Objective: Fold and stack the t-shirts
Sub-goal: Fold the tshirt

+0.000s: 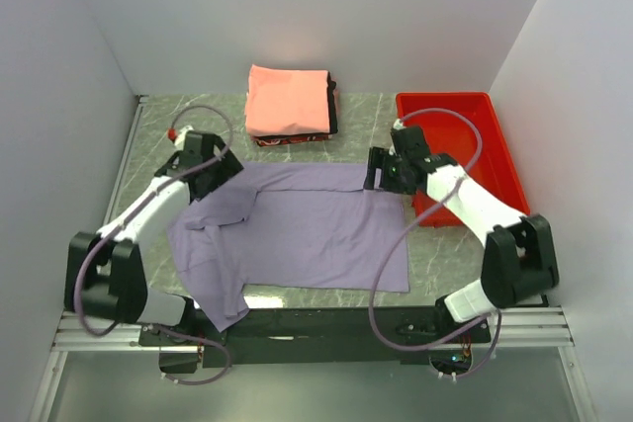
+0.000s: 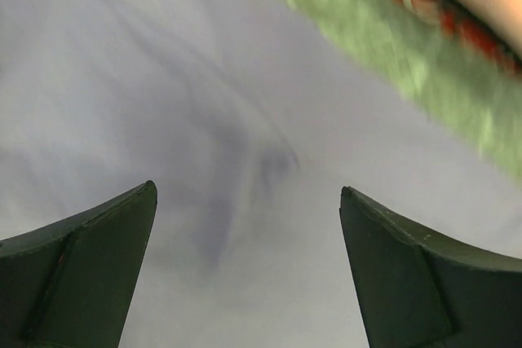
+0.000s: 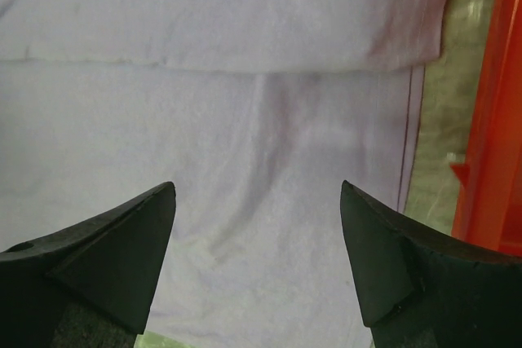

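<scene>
My left gripper (image 1: 212, 167) has its fingers spread with nothing between them, low over the far left corner of the lavender t-shirt (image 1: 297, 229). The right gripper (image 1: 382, 173) is likewise released and empty above the shirt's far right corner, where the right wrist view shows a folded-over band of cloth. The red tray (image 1: 445, 99) lies just beside that gripper on its right, and my right forearm crosses the tray's near left corner. Beyond both grippers, against the back wall, sits the folded stack: salmon-pink (image 1: 287, 98) on top, black (image 1: 334, 106) at its right edge, dark red (image 1: 287, 139) beneath. A strip of bare table (image 1: 366, 116) separates stack and shirt. There is more bare table to the left, and the shirt's near left part reaches the table's near edge.
</scene>
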`<state>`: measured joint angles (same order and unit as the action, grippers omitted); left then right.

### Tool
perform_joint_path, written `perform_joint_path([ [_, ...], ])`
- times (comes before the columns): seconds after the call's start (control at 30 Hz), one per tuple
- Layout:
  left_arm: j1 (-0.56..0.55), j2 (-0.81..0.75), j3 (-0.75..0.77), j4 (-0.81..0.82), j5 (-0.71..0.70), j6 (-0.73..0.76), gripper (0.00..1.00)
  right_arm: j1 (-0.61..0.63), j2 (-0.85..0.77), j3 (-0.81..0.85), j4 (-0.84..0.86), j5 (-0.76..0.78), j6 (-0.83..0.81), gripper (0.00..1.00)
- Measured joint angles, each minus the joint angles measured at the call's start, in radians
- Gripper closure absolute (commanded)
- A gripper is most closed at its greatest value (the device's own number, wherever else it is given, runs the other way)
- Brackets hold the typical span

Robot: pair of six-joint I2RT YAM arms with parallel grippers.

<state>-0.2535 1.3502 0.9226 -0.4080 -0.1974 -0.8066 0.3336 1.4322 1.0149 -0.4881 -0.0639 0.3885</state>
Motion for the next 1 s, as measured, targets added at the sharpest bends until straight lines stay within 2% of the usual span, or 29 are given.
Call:
perform_joint_path([
  [0.17, 0.151, 0.185, 0.066, 0.100, 0.044, 0.014, 0.00, 0.000, 0.187, 0.179, -0.010, 0.041, 0.000, 0.12],
  [0.37, 0.202, 0.400, 0.192, 0.145, 0.074, 0.036, 0.00, -0.016, 0.430, 0.418, -0.029, 0.079, 0.001, 0.12],
  [0.5, 0.240, 0.513, 0.261, 0.163, 0.097, 0.039, 0.00, -0.020, 0.544, 0.517, -0.055, 0.089, 0.000, 0.12],
  [0.67, 0.307, 0.573, 0.327, 0.164, 0.104, 0.033, 0.00, -0.021, 0.614, 0.554, -0.082, 0.065, 0.008, 0.11],
  [1.0, 0.401, 0.586, 0.348, 0.165, 0.103, 0.032, 0.01, 0.005, 0.624, 0.546, -0.075, -0.024, 0.014, 0.10],
])
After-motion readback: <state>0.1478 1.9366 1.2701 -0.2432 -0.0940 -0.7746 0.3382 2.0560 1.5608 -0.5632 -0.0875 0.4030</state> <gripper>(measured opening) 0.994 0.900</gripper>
